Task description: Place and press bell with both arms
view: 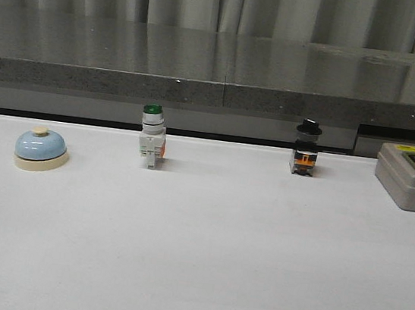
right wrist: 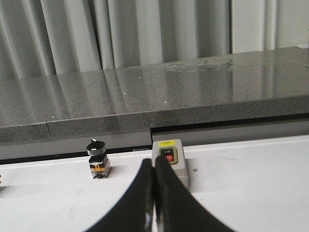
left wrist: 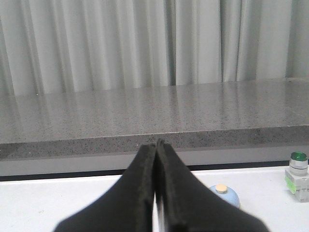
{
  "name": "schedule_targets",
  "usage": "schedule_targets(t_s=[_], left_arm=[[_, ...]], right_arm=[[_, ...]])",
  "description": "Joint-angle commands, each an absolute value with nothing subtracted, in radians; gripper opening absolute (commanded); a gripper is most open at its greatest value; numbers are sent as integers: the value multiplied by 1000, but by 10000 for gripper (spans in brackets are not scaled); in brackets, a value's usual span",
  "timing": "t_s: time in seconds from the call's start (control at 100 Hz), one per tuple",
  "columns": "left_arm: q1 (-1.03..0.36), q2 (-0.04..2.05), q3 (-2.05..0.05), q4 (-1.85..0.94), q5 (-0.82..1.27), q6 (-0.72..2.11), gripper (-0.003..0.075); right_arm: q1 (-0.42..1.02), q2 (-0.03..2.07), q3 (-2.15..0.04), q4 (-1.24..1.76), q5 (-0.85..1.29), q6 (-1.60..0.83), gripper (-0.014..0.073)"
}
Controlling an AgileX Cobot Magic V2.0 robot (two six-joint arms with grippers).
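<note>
The light-blue bell (view: 41, 148) with cream base and cream button sits on the white table at the far left. It also shows in the left wrist view (left wrist: 227, 194), partly hidden behind my fingers. My left gripper (left wrist: 156, 145) is shut and empty, short of the bell and apart from it. My right gripper (right wrist: 154, 163) is shut and empty, in front of the grey switch box (right wrist: 170, 157). Neither arm shows in the front view.
A green-capped white switch (view: 151, 135) stands at centre left, also in the left wrist view (left wrist: 297, 175). A black-capped switch (view: 306, 147) stands right of centre, also in the right wrist view (right wrist: 98, 158). The grey on/off box (view: 413, 177) is at the far right. A dark stone ledge (view: 219, 65) runs behind.
</note>
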State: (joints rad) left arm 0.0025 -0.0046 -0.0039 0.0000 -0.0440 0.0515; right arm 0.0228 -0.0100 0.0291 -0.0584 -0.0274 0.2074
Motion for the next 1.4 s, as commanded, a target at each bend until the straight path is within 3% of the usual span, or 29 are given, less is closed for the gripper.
schedule_targets(t_s=[0.0, 0.66, 1.39], left_arm=[[-1, -35, 52, -9, -126, 41, -21], [-1, -11, -42, -75, -95, 41, -21], [-1, 589, -606, -190, 329, 41, -21]], right_arm=[[19, -31, 9, -57, -113, 204, -64], [19, -31, 9, -57, -113, 204, -64], [19, -31, 9, -57, -113, 204, -64]])
